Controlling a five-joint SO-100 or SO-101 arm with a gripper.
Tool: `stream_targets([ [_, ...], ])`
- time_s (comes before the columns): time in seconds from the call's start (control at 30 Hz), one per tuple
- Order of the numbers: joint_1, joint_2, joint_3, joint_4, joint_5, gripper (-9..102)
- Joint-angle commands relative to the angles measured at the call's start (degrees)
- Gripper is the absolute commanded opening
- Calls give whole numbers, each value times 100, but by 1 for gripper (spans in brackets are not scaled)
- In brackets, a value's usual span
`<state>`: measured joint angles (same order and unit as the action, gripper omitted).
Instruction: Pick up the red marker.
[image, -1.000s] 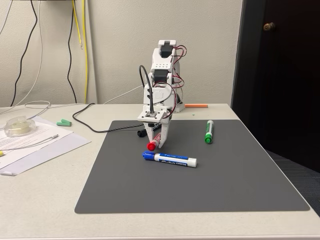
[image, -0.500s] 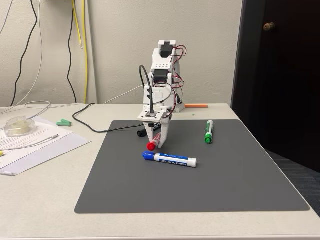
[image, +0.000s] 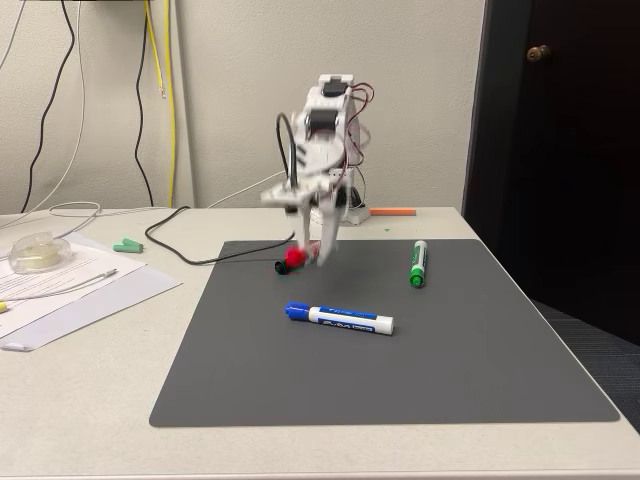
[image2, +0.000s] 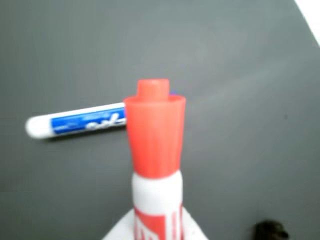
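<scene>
The red marker (image: 296, 256) hangs in the air above the grey mat (image: 400, 370), held by my gripper (image: 315, 250), which is blurred with motion. In the wrist view the red marker (image2: 155, 145) fills the centre, its red cap pointing away from the camera and its white barrel with red print at the bottom edge between the jaws. The jaws are shut on the barrel. Its cap is well clear of the mat.
A blue-capped marker (image: 340, 317) lies on the mat below and in front of the gripper; the wrist view shows the blue marker (image2: 75, 121) behind the red cap. A green marker (image: 417, 264) lies to the right, a black cap (image: 279, 267) to the left. Papers and tape sit at far left.
The gripper has lifted from the mat with the red marker in it, rising and swinging back toward the arm's base. The other markers have not moved.
</scene>
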<state>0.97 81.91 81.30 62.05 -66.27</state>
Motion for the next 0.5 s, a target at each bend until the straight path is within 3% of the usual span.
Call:
stream_targets([
  [0.0, -185, 668, -668, 659, 712, 3],
  [0.1, -334, 1072, -958, 914, 1503, 3],
  [0.47, -299, 3111, -905, 659, 4790, 3],
])
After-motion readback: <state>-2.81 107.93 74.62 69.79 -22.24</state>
